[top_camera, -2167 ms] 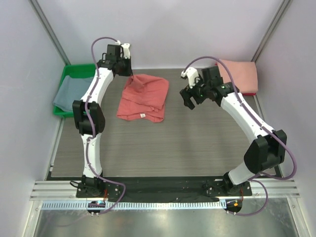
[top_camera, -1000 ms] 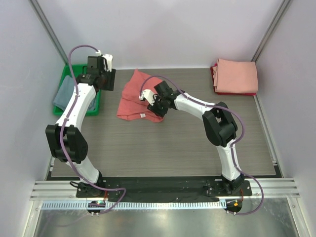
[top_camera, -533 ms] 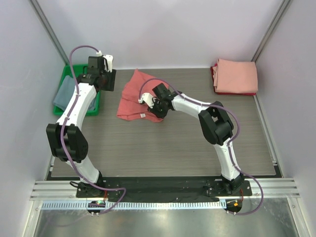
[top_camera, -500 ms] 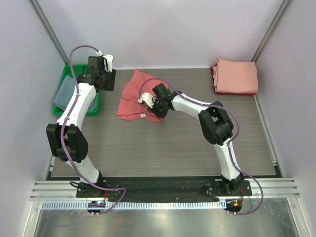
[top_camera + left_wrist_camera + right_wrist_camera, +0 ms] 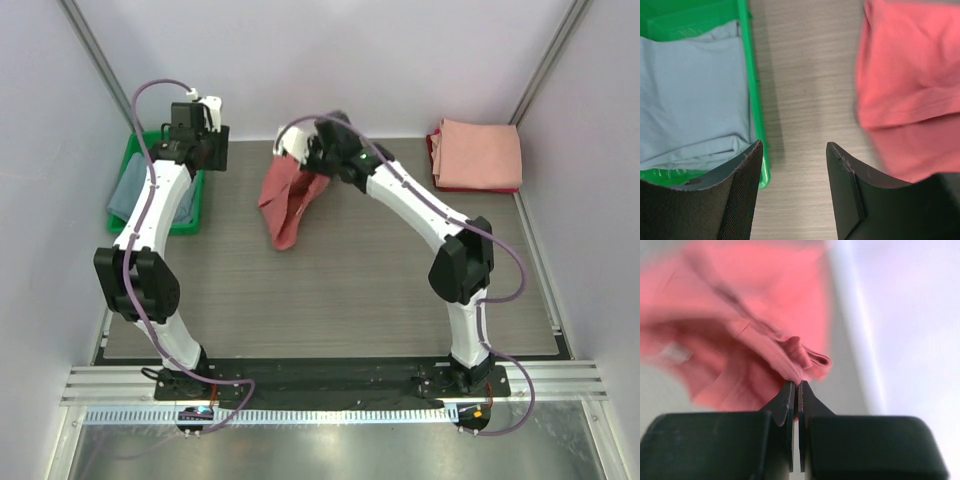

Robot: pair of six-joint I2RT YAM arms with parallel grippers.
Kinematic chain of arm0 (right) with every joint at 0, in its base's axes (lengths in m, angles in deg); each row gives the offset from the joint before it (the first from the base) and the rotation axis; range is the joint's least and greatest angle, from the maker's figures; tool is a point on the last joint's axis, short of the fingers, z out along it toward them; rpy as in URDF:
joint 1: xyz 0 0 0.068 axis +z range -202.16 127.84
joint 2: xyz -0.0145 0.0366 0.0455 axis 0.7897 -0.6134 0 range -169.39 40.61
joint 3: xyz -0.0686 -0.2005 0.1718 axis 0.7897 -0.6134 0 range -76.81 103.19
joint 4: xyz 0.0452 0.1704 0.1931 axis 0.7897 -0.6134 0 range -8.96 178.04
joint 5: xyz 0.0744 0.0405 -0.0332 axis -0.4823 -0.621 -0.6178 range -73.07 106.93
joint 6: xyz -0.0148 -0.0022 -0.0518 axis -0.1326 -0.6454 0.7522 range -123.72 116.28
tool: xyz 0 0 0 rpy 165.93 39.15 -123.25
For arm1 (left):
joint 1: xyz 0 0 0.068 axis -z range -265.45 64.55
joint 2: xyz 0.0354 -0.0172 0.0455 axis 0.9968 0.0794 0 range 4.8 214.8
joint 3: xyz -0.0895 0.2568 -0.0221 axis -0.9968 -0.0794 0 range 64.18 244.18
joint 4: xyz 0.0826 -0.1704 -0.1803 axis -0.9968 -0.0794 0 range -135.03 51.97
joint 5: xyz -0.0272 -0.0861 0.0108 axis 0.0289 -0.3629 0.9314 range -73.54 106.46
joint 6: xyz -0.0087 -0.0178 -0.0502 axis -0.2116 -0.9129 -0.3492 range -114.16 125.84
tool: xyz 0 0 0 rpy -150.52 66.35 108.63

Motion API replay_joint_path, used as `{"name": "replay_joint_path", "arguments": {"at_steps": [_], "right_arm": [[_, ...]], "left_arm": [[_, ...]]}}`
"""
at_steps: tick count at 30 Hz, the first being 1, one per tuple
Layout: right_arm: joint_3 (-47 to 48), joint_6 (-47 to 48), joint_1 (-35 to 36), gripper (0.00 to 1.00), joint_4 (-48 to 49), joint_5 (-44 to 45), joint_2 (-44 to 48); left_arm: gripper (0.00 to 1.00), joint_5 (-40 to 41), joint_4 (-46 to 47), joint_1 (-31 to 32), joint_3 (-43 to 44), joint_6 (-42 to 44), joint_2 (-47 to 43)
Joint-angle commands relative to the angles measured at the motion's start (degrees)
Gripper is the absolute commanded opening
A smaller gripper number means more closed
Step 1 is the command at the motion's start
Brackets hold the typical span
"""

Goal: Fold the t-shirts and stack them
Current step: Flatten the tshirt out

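Observation:
The coral-red t-shirt (image 5: 288, 198) hangs bunched above the table's back middle, its lower end trailing toward the table. My right gripper (image 5: 306, 160) is shut on a fold of its edge; in the right wrist view the jaws (image 5: 796, 385) pinch the coral-red cloth (image 5: 755, 340) between them. My left gripper (image 5: 203, 160) hovers open over the table beside the green tray; nothing lies between its fingers (image 5: 792, 147). The grey-blue t-shirt (image 5: 126, 190) lies in the tray, also seen in the left wrist view (image 5: 690, 95). A pale pink t-shirt (image 5: 482, 152) lies folded at the back right.
The green tray (image 5: 150, 139) stands at the back left against the wall, and its rim (image 5: 753, 100) is just left of my left fingers. A red edge (image 5: 434, 160) shows under the pink shirt. Walls close in the back and both sides.
My right gripper has shut on the coral-red shirt and lifted it up and back, so the shirt hangs bunched instead of lying flat. The left gripper has opened, let go of the shirt and moved left and up.

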Motion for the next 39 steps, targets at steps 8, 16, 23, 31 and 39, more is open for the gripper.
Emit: {"name": "replay_joint_path", "arguments": {"at_steps": [8, 16, 23, 31, 39], "right_arm": [[34.40, 28.69, 3.53, 0.01, 22.76, -0.81, 1.51], [15.39, 34.47, 3.70, 0.02, 24.50, 3.56, 9.60], [38.20, 29.28, 2.04, 0.01, 26.47, 10.23, 0.82], [35.77, 34.94, -3.05, 0.01, 46.40, 7.95, 3.36], [7.80, 19.92, -9.48, 0.01, 30.69, 18.23, 21.53]], "left_arm": [[0.55, 0.65, 3.13, -1.89, 6.29, -4.17, -0.71], [0.54, 0.91, 3.83, -1.98, 5.14, -5.14, -1.06], [0.54, 0.48, 3.92, -1.89, 5.68, -5.31, -0.89], [0.52, -4.35, 2.60, -1.10, 4.36, -4.08, -1.94], [0.53, -23.15, -0.12, 0.74, 2.42, -3.12, 5.42]]}}
